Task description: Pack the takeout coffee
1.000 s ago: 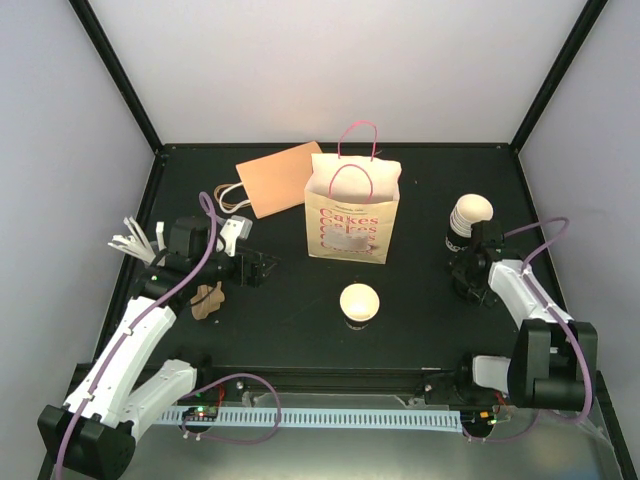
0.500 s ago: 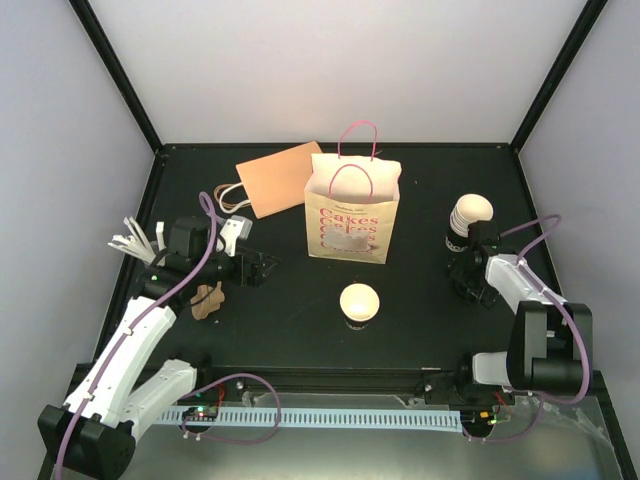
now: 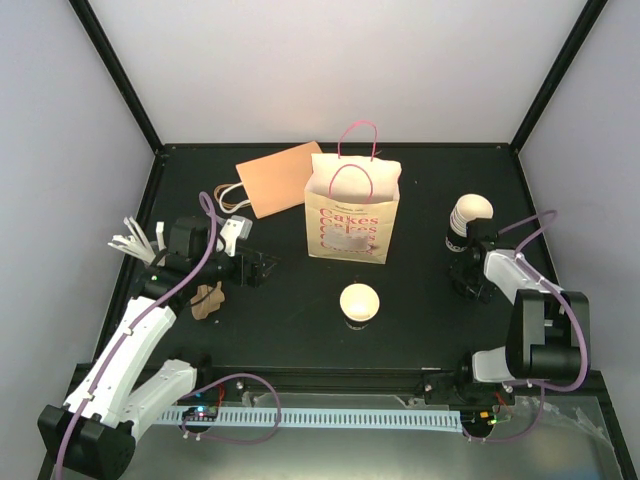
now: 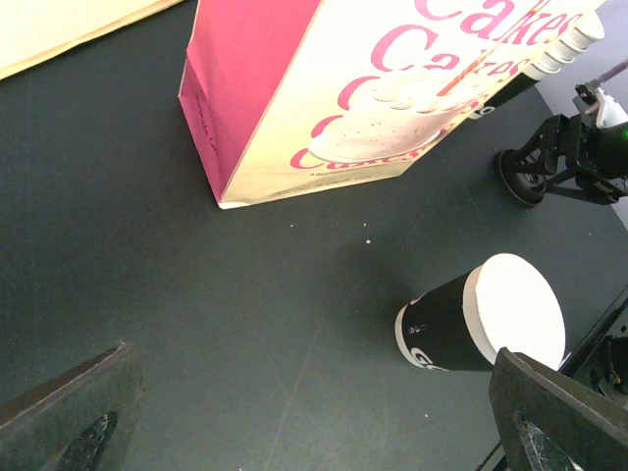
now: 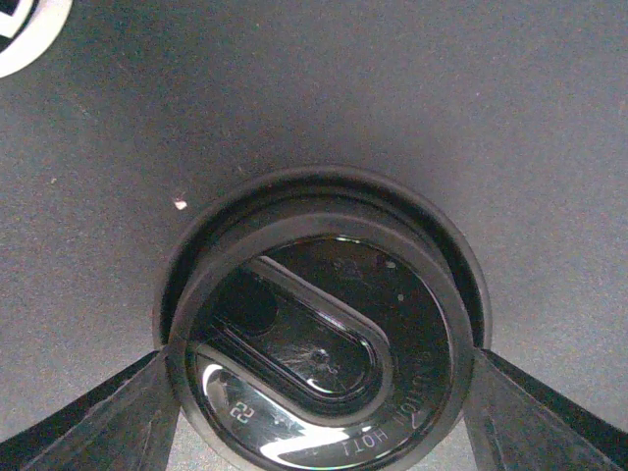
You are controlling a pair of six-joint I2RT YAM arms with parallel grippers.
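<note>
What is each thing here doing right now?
White paper bag with pink handles: standing, top open.
Flat orange paper bag: lying flat.
Black-and-white paper cup: standing upright.
Stack of nested paper cups: standing.
Black round plastic lid: flat, between right gripper's jaws.
Left gripper: jaws open, empty.

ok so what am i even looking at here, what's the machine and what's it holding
Two robot arms are bolted at the near edge of a black table. One picture looks down from above. The other two come from a camera on each wrist.

On the table are a standing "Cakes" paper bag, a flat orange bag, a black-and-white paper cup, a stack of nested paper cups, a brown pulp piece and white sticks.

The left hand is open and empty. The right hand has its fingers against both sides of a black cup lid lying on the table.
</note>
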